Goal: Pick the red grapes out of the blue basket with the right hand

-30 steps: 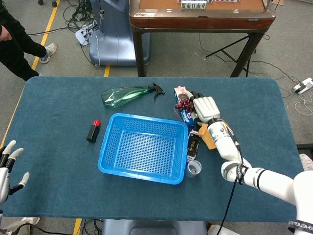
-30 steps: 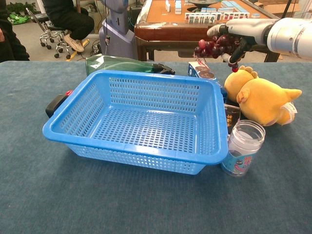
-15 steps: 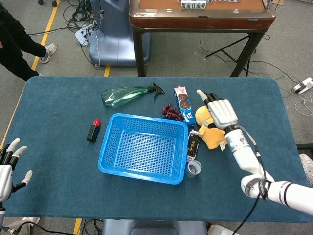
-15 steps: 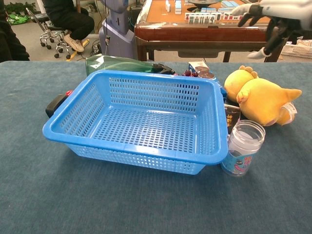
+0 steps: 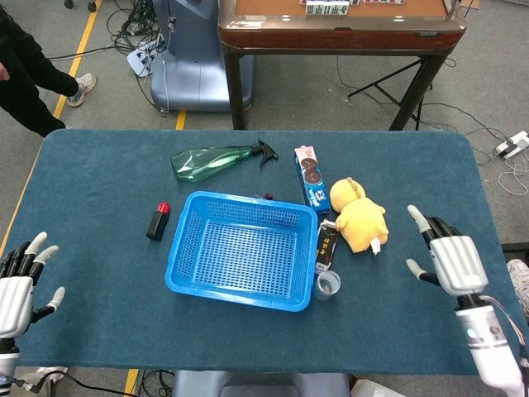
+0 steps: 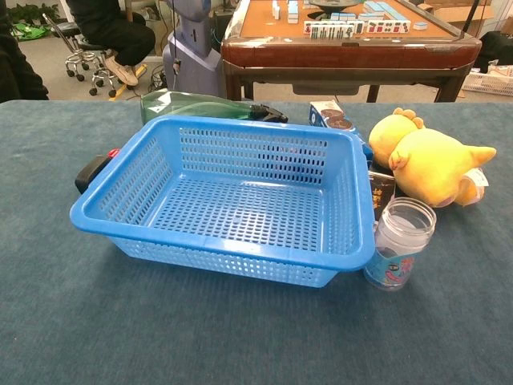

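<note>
Right hand (image 5: 450, 260) spread, empty; left hand (image 5: 18, 277) likewise.

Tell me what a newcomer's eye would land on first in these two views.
The blue basket at the table's centre, with nothing in it. Next, the yellow plush toy lying just right of it, and the green spray bottle on its side behind it. Both hands, the left hand and the right hand, hang open over the table's near corners, holding nothing.

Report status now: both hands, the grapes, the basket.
Right hand open, holding nothing. Left hand open. Blue basket empty; red grapes barely visible behind its far rim.
</note>
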{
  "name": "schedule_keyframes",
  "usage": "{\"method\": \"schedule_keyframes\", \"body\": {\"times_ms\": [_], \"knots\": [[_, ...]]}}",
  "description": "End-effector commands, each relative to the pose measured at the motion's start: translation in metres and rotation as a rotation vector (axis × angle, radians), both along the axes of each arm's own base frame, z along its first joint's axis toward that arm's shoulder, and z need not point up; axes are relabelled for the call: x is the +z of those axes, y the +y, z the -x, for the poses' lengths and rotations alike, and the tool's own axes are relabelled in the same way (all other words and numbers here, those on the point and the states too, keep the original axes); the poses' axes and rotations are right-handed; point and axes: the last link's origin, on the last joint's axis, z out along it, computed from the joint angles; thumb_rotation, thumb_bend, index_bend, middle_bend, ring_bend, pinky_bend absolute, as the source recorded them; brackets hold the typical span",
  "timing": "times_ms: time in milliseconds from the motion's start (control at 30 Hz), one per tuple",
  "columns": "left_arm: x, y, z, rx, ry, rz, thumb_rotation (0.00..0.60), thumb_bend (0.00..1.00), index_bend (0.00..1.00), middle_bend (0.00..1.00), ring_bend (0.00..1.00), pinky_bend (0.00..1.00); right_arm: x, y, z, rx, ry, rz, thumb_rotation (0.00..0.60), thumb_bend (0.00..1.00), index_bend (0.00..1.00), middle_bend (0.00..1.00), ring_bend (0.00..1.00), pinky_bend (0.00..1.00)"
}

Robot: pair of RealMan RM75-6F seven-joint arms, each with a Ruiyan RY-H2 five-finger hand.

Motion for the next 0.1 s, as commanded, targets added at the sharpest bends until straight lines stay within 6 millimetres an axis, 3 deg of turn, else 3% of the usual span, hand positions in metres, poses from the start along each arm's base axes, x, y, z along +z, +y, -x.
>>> {"method": "schedule_keyframes", "body": {"times_ms": [33, 100], "knots": [[0.0, -0.001, -0.001, -0.001, 0.003, -0.004, 0.6, 0.33, 0.21, 0.05, 0.05, 0.08, 0.011, 0.04, 0.013, -0.048, 0.006, 0.026, 0.6, 0.21, 0.06, 0.23, 0.21, 0.39], [-0.001, -0.001, -0.001, -0.001, 0.002, -0.003, 0.6, 0.33, 0.21, 0.05, 0.05, 0.08, 0.014, 0.05, 0.015, -0.062, 0.009, 0.046, 0.6, 0.21, 0.06, 0.23, 0.21, 0.39]]}}
